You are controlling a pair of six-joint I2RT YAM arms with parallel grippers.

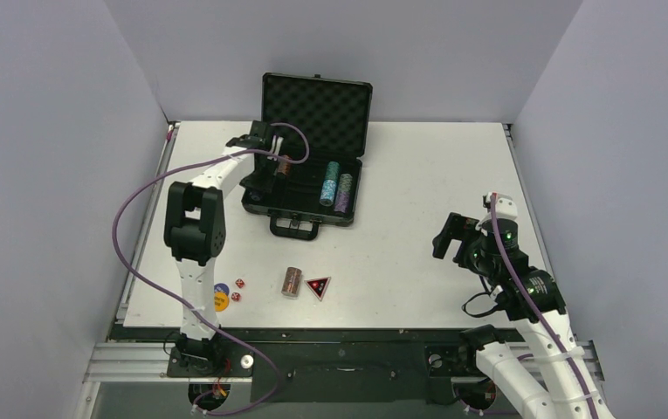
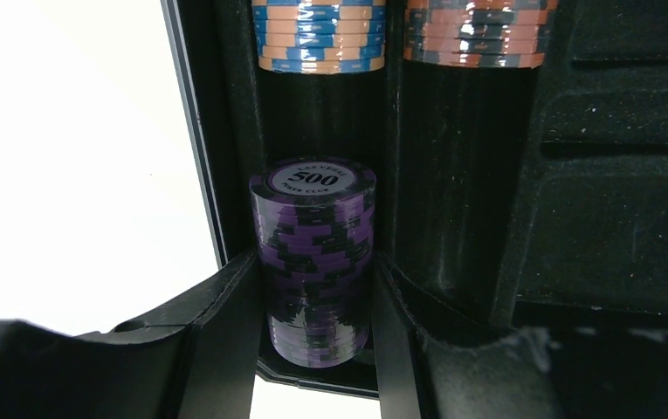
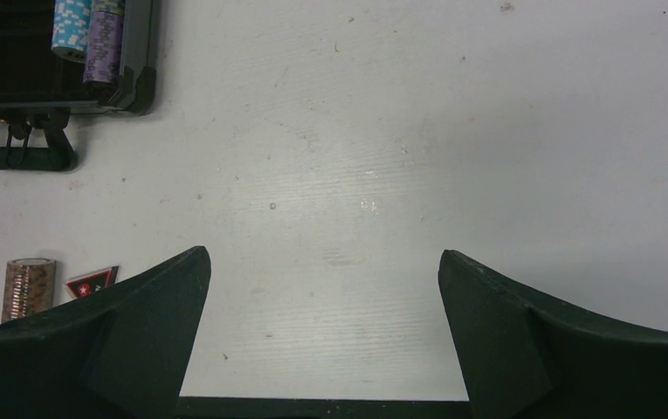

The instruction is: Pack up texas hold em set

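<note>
worktop [image 1: 417,175]: white, walled on three sides, carrying the whole set
briefcase [image 1: 317,109]: black, foam-lined, lid standing open, at 12 o'clock of the worktop; its handle [image 1: 294,229] faces 6 o'clock
left claw [image 1: 271,164]: reached into the 9 o'clock end of the briefcase, closed round the purple chip stack
right claw [image 1: 451,234]: at 4 o'clock, well apart from the briefcase, jaws spread wide above bare worktop, holding nothing
purple chip stack [image 2: 313,262]: marked 500, sitting in a foam slot, a finger [image 2: 225,332] of the left claw pressed to each side
teal chip stack [image 1: 330,183]: lying in a slot towards the 3 o'clock end of the briefcase
second purple stack [image 1: 343,194]: just beside the teal chip stack, at its 3 o'clock
brown chip stack [image 1: 292,281]: on its side on the worktop at 6 o'clock, outside the briefcase
black-red triangle [image 1: 318,285]: flat, just beside the brown chip stack, at its 3 o'clock
yellow disc [image 1: 220,302] and blue disc [image 1: 222,289]: at 7 o'clock, partly behind the left arm [image 1: 195,223]; they seem to overlap
red dice [image 1: 240,283]: two, just at 3 o'clock of the discs, slightly apart
</note>
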